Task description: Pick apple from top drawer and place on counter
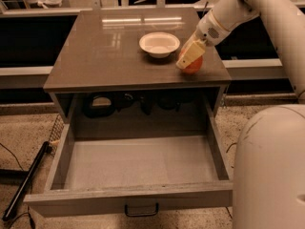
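The apple (pixel 194 65) is red-orange and sits at the right part of the counter (pixel 109 56), just right of the white bowl. My gripper (pixel 189 57) reaches in from the upper right and its pale fingers (pixel 188 54) are opening around the apple, low over the counter top. I cannot tell whether the apple touches the surface. The top drawer (pixel 138 163) is pulled fully open below, its grey floor bare, with a dark handle (pixel 141 210) on its front.
A white bowl (pixel 159 44) stands at the middle back of the counter. Dark items (pixel 101 104) lie in the cabinet recess behind the drawer. My white base (pixel 271 171) fills the lower right. A black pole and cables (pixel 24 185) lie on the floor left.
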Robot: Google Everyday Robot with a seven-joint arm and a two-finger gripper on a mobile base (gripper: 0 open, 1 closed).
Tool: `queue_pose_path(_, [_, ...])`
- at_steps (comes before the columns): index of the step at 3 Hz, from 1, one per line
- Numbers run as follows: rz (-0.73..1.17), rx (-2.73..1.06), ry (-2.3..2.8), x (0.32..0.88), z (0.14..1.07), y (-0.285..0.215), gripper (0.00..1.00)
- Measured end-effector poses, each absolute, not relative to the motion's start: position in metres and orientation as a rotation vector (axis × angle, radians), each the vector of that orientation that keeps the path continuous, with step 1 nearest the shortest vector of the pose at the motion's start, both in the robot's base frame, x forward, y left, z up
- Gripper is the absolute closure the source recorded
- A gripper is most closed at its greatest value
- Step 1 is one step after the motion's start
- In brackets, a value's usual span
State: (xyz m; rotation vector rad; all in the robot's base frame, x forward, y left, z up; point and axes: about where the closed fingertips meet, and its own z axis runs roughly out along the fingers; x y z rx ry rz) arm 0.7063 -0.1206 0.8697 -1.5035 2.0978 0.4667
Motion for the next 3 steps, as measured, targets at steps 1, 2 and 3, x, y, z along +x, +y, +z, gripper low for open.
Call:
queue_pose_path(1, [0.473,-1.441,2.148,0.7132,0.8557,-0.1331,0.59])
queue_pose_path(2, [0.477,-1.439,2.150,0.7147,0.8521,-0.1312,0.35])
queue_pose_path(3, [0.481,-1.441,2.151,0.7160,0.8491,-0.1289,0.12])
